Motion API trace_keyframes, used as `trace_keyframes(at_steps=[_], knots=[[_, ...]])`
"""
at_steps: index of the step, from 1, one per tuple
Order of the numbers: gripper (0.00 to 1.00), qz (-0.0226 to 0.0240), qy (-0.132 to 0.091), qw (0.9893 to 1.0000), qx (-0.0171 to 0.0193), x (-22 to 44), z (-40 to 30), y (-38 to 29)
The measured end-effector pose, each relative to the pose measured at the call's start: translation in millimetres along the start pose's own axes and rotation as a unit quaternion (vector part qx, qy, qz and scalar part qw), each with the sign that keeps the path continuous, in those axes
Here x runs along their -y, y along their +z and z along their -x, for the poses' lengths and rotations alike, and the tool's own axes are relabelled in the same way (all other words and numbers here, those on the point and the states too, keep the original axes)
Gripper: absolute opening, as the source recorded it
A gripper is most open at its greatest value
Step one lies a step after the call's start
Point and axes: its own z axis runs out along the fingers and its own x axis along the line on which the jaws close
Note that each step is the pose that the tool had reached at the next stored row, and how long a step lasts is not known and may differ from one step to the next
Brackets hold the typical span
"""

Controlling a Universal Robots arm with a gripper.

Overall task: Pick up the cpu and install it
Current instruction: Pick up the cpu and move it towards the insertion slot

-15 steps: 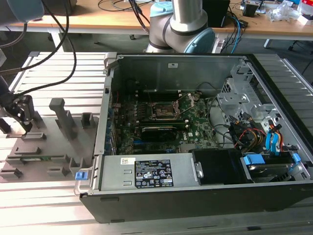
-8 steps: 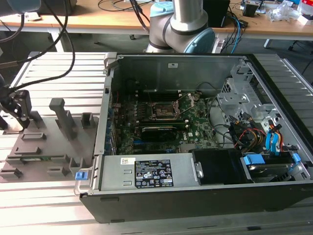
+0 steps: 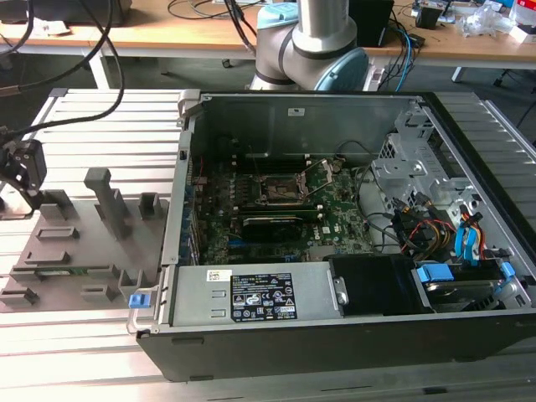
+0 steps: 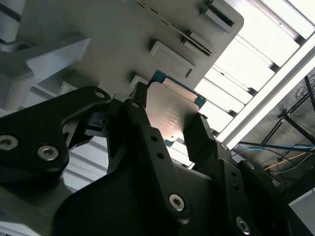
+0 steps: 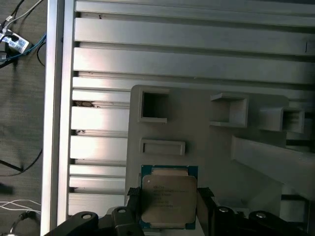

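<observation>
The cpu [image 5: 169, 189] is a flat square chip with a pale metal top and a green-blue rim. In both wrist views it sits between my gripper's black fingers, which press on two opposite edges. My gripper [image 5: 169, 197] is shut on the cpu [image 4: 173, 105] above the grey fixture plate [image 5: 216, 157]. In the exterior view the gripper [image 3: 23, 172] is at the far left, over the plate's left end [image 3: 50, 251]. The motherboard socket [image 3: 280, 188], dark with a metal frame, lies inside the open computer case [image 3: 335, 335] to the exterior view's right, well apart from the gripper.
Upright grey fixture blocks [image 3: 105, 197] stand on the plate beside the gripper. The case's left wall [image 3: 180, 193] rises between the plate and the motherboard. Cables and drive bays [image 3: 435, 234] fill the case's right side. A slatted aluminium table [image 5: 197, 64] lies underneath.
</observation>
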Motion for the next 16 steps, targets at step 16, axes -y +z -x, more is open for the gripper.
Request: trace_keyframes(at_steps=[16], knots=[[0.54, 0.0, 0.0, 1.0, 0.0, 1.1, 1.1, -37.4]])
